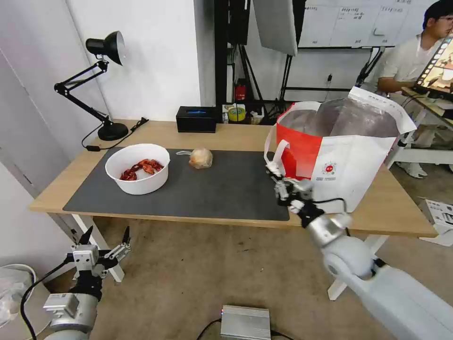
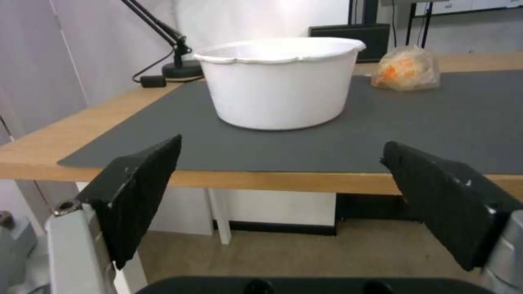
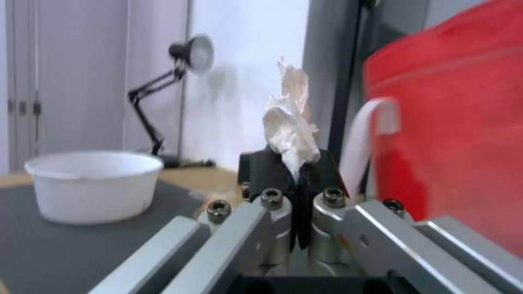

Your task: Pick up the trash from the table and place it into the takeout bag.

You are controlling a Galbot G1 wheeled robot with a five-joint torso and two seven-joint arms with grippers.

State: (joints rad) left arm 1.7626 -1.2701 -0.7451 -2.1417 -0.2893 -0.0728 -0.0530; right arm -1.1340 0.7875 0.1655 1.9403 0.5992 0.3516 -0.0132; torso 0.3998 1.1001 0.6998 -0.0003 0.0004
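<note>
Nearest, the left gripper point(image 1: 104, 234) hung parted below the table point(image 1: 236, 133) edge, while the right gripper point(image 1: 273, 171) reached up pinching the crumpled white tissue point(image 3: 291, 126) beside the takeout bag point(image 1: 347, 163), the white bowl point(image 1: 138, 168) and beige wrapped lump point(image 1: 201, 158) farther left.

I see white walls point(image 1: 155, 56) behind, a worn brown floor point(image 1: 203, 274) below, and a black lamp point(image 1: 101, 80) at the far left. A whiteboard point(image 1: 349, 21) hangs back right, above black stands point(image 1: 245, 71).
</note>
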